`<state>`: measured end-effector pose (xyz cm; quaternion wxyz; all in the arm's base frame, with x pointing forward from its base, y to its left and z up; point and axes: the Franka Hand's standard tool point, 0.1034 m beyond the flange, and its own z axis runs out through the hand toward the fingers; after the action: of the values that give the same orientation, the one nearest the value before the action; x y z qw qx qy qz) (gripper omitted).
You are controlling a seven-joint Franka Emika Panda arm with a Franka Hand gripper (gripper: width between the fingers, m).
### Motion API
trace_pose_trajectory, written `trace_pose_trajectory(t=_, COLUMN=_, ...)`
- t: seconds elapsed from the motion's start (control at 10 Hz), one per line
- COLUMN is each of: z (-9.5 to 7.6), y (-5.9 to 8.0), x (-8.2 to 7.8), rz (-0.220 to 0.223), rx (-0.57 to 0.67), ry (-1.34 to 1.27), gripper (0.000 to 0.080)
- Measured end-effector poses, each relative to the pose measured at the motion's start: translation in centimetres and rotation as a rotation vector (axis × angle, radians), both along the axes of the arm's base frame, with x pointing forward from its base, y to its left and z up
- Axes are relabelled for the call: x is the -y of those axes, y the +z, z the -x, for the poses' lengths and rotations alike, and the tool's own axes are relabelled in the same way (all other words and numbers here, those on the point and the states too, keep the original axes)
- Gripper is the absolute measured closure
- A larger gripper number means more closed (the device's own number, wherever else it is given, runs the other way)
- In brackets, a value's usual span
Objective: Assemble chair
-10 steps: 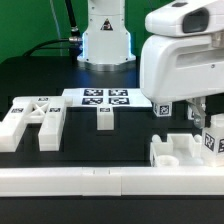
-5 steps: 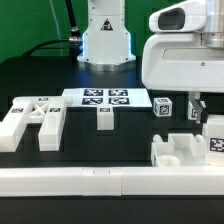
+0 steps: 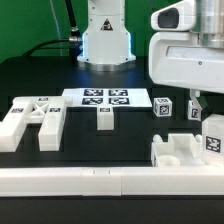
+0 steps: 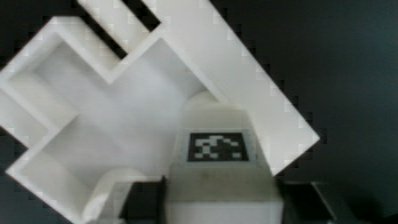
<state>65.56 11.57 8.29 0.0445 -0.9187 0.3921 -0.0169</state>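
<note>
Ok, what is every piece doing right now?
gripper: jaws shut on the tagged post
tagged post: upright, held, by the seat frame
seat frame: lying down, not held
cube: loose, not held
small block: lying loose
outer bar: lying flat, loose
bar beside it: lying flat, loose

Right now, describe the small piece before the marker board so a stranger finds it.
Find the marker board, the flat tagged sheet mid-table. Just before its near edge sits a small white piece. Unlike the long bars to the exterior view's left, it is short and stands alone.
</note>
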Motion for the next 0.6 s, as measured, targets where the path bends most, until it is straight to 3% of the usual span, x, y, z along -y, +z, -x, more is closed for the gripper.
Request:
trace_pose_trajectory(t=0.1, z=0.00, y=-0.01, x=0.00, rz=0.003, rx=0.003, ry=0.046, gripper=0.0511)
trace_pose_trajectory(t=0.3, z=0.06, y=-0.05, x=-0.12, rz=0.007, rx=0.006, ry=0.102, gripper=0.0224)
trace_pose_trajectory(t=0.6, z=0.05, y=-0.12, x=-0.05, rz=0.031, rx=0.032, ry=0.419, gripper=0.0153)
